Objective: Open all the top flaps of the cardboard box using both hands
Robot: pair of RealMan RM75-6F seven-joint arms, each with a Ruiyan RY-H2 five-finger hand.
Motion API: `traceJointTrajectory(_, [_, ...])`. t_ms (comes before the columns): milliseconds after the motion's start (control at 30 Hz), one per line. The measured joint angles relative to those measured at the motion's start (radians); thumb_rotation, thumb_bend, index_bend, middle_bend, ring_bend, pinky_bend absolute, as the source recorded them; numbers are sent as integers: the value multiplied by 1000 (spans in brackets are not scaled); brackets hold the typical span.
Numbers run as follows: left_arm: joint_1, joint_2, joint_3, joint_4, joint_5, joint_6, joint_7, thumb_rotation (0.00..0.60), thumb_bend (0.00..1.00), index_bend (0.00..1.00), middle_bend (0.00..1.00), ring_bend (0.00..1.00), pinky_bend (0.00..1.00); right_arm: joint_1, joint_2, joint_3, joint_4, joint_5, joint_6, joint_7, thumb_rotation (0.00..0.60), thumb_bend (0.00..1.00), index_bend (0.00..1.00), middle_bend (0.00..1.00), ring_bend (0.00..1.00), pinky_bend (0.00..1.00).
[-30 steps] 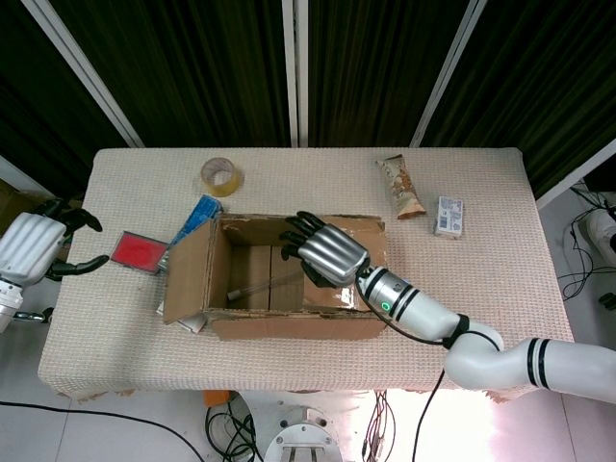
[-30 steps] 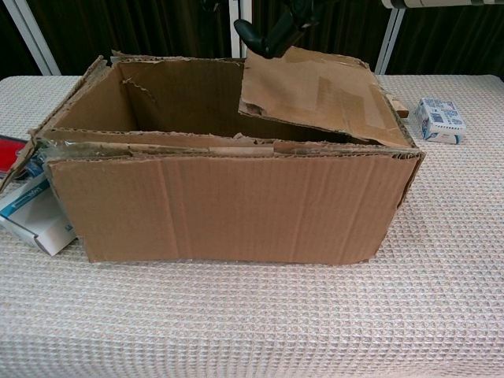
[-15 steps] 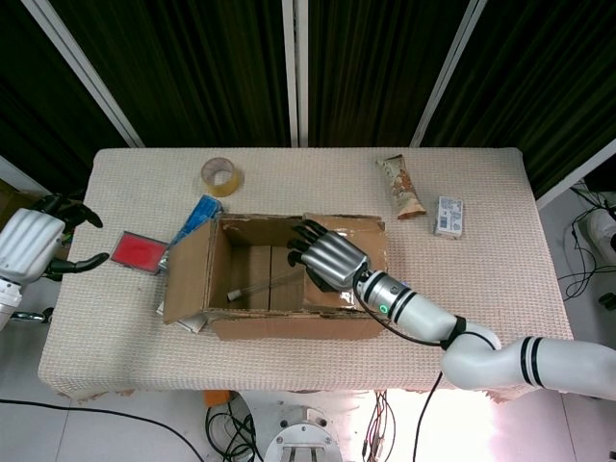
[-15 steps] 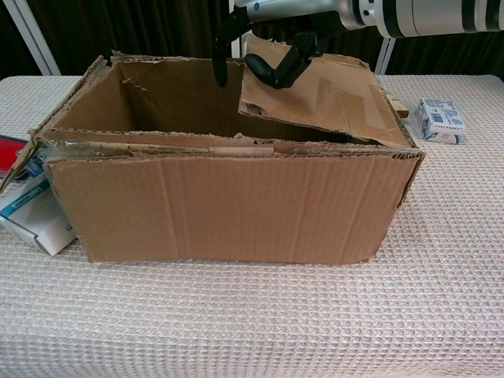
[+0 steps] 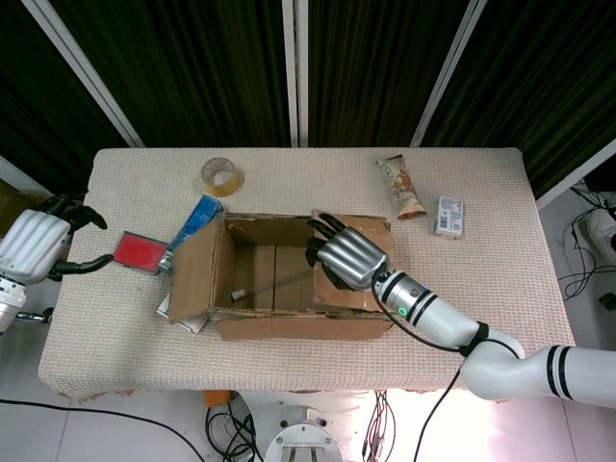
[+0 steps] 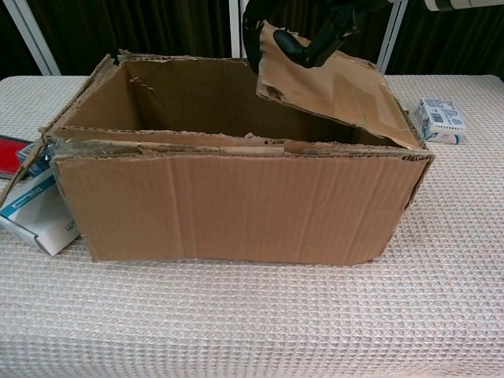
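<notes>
- I see the cardboard box [image 5: 279,289] sitting mid-table, brown corrugated board with ragged, torn edges along its rim
- My right robot hand [image 5: 348,258], silver shell with black fingers [image 6: 295,52], grips the free edge of the box's right flap [image 6: 339,94], fingers hooked over it
- That flap is a flat, creased panel tilted up from its hinge over the box's right end, partly raised
- The left flap [image 5: 195,265] stands folded outward, and the near long flap hangs down outside the box's front
- My left robot hand [image 5: 43,245] hangs off the table's left edge, fingers apart, holding nothing
- The table [image 5: 481,289] wears a cream waffle-weave cloth
- Beside the box: a red flat pad [image 5: 140,252], a ring of tape [image 5: 221,177], a crinkled snack packet [image 5: 401,188] and a small white carton [image 5: 449,216]
</notes>
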Motion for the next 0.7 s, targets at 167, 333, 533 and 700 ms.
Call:
traceJointTrajectory(167, [-6, 7, -3, -22, 5, -5, 20, 0, 90, 413, 398, 120, 280, -28, 47, -3, -39, -28, 30, 16, 600, 778, 442, 304, 0, 0])
traceJointTrajectory(333, [-15, 15, -9, -54, 5, -15, 48, 0, 90, 412, 398, 120, 280, -60, 102, -1, -74, -67, 52, 52, 600, 778, 440, 309, 0, 0])
traceJointTrajectory(533, [-25, 17, -15, -87, 2, -32, 81, 0, 90, 412, 398, 120, 280, -103, 167, 4, -112, -123, 79, 100, 600, 778, 439, 310, 0, 0])
traceJointTrajectory(700, [-35, 13, -18, -106, -4, -49, 108, 0, 90, 412, 398, 120, 280, -146, 223, 9, -138, -176, 108, 151, 600, 778, 440, 310, 0, 0])
